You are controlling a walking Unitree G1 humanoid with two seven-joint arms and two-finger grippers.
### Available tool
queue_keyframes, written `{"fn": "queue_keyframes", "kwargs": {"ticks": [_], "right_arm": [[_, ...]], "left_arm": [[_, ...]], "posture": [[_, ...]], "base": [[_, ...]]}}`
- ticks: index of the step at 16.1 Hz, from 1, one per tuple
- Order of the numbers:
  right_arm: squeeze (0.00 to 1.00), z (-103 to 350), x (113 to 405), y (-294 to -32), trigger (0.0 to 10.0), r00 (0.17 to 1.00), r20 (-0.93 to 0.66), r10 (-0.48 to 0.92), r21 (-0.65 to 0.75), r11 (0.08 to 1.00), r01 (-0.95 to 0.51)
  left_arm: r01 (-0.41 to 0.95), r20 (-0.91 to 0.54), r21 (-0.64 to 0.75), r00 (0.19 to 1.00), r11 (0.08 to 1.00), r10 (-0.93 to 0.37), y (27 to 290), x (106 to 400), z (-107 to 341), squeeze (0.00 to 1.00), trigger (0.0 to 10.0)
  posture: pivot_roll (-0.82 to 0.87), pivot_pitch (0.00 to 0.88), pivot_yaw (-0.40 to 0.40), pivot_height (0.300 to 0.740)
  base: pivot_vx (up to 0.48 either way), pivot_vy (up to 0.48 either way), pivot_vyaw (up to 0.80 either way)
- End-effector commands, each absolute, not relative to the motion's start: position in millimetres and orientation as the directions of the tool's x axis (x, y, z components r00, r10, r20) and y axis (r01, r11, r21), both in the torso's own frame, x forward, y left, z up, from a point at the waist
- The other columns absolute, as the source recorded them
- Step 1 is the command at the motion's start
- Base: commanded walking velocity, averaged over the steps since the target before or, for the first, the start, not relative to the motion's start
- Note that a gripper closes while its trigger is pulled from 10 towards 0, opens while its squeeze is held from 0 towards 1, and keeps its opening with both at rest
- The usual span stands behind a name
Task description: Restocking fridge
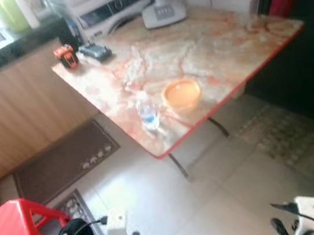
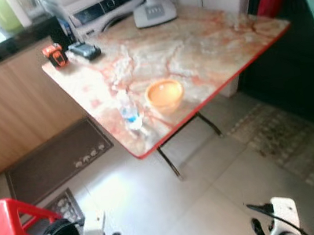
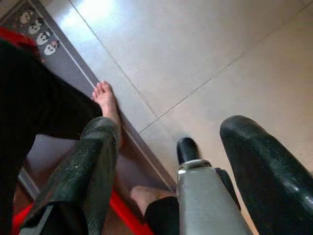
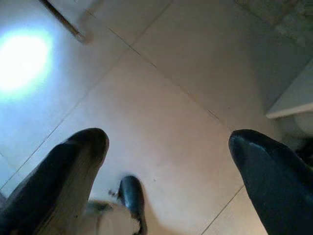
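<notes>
A water bottle (image 1: 148, 114) stands upright near the front edge of the marble surface (image 1: 211, 45), just beside an orange bowl (image 1: 181, 94), within easy reach for collection. Both grippers, left (image 3: 161, 161) and right (image 4: 168, 161), hang low over the floor tiles with fingers spread, holding nothing.

Clear water bottle (image 1: 148, 113), seemingly upright, beside orange bowl (image 1: 181, 94)
</notes>
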State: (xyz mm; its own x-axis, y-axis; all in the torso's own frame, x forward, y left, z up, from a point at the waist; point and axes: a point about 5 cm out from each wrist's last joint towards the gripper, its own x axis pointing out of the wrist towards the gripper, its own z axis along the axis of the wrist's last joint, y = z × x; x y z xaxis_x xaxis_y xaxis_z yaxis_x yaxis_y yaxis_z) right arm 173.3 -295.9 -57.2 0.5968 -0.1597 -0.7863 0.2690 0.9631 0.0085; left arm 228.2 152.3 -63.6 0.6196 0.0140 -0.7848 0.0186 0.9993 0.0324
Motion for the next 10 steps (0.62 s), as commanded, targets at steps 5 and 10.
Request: {"fn": "queue_keyframes", "kwargs": {"ticks": [5,10], "right_arm": [[0.0,-57.6,180.1,-287.4,10.0,0.614,-0.776,-0.146,0.042,0.959,0.28],[0.0,-57.5,180.2,-287.3,10.0,0.614,-0.777,-0.143,0.038,0.962,0.272]], "left_arm": [[0.014,-0.796,0.073,0.603,0.997,0.05,166.0,224.4,-65.4,0.0,10.0],[0.001,-0.785,0.103,0.615,0.995,0.081,167.7,225.1,-64.6,0.0,10.0]], "posture": [[-0.12,0.062,0.077,0.74],[-0.12,0.056,0.077,0.74]], "base": [[0.283,0.0,0.0],[0.17,0.0,0.0]]}}
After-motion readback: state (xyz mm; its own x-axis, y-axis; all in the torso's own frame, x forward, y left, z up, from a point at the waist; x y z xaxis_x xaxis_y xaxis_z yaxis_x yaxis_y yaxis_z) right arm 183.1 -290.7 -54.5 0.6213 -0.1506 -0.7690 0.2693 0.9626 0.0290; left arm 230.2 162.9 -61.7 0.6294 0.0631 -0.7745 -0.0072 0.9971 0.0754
